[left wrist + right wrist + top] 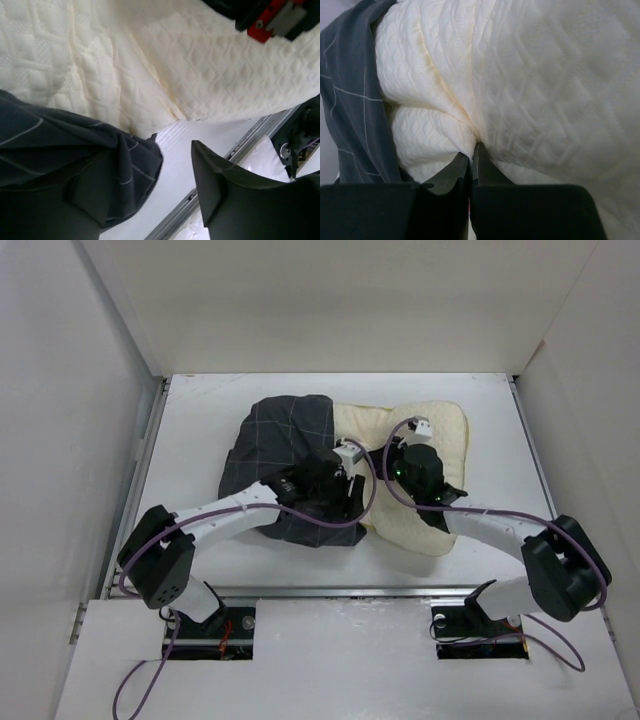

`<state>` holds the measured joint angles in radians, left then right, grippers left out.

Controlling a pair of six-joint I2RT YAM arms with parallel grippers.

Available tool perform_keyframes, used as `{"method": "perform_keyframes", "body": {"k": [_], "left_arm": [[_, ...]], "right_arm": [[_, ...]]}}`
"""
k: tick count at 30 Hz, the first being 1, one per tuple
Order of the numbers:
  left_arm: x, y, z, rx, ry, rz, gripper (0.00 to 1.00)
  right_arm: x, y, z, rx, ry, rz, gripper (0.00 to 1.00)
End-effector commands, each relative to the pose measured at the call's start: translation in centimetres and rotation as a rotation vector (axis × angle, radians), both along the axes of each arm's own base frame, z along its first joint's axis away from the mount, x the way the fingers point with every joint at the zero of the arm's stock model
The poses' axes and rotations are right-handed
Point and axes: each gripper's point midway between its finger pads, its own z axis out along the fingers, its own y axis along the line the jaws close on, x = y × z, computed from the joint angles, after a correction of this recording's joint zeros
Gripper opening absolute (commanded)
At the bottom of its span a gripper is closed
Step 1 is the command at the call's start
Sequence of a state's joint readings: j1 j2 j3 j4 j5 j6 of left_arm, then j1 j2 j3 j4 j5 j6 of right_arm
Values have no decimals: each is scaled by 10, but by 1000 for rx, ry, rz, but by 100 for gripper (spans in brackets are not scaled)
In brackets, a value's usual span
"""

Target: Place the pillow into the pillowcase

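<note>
The pillow (435,435) lies across the upper middle of the table (200,400), with its left end just inside the mouth of the pillowcase (275,440). Most of the cream quilting is bare, out towards the right of the top view. By my reckoning you are early in the stuffing, with the case covering only a small part of the pillow.

Your right gripper (471,154) is clenched on a fold of the pillow near the case's edge. Your left gripper (165,165) stands released. Its jaws are apart with bare table between them, and the case's hem is draped over one finger rather than pinched.

To do this step well, take a fresh bite of the hem with the left gripper. Pinch one layer only, close to the opening. Then draw it towards the right of the frame over the pillow while the right arm feeds the pillow leftward. Take care that the pinched fold does not bunch at the mouth.
</note>
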<state>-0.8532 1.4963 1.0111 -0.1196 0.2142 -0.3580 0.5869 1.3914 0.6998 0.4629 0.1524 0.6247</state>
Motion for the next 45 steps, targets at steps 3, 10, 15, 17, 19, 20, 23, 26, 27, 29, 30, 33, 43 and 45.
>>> {"method": "perform_keyframes", "body": {"k": [3,10,15,17,19,20,23,26,27,29,30,33,43,45], "left_arm": [[22,-9,58,-26,-120,46,73],[64,23,139,-13,-354,188,100],[99,47,162,-11,-439,281,100],[120,55,163,21,-441,320,100],[134,57,160,47,-426,327,100],[150,59,156,70,-403,342,100],[175,56,132,122,-359,308,100],[192,49,128,148,-362,270,100],[206,48,122,168,-355,288,100],[216,50,108,204,-327,298,100],[224,48,88,244,-304,293,100],[244,51,66,317,-282,318,100],[266,55,51,425,-303,321,85],[267,61,44,466,-303,327,75]], "right_arm": [[-8,15,62,93,-148,85,0],[-41,35,5,-23,3,291,19],[-46,38,-4,-69,11,348,58],[-46,39,4,-104,-20,370,72],[-43,31,16,-153,-39,350,79],[-42,28,19,-172,-49,340,84],[-30,6,35,-215,-88,258,94],[-12,-22,48,-235,-107,196,99],[-8,-28,53,-237,-117,189,100],[5,-41,49,-261,-100,195,100],[10,-46,46,-280,-90,194,100],[31,-62,34,-316,-55,189,100],[80,-43,-26,-326,21,440,100],[76,-37,-41,-297,34,477,100]]}}
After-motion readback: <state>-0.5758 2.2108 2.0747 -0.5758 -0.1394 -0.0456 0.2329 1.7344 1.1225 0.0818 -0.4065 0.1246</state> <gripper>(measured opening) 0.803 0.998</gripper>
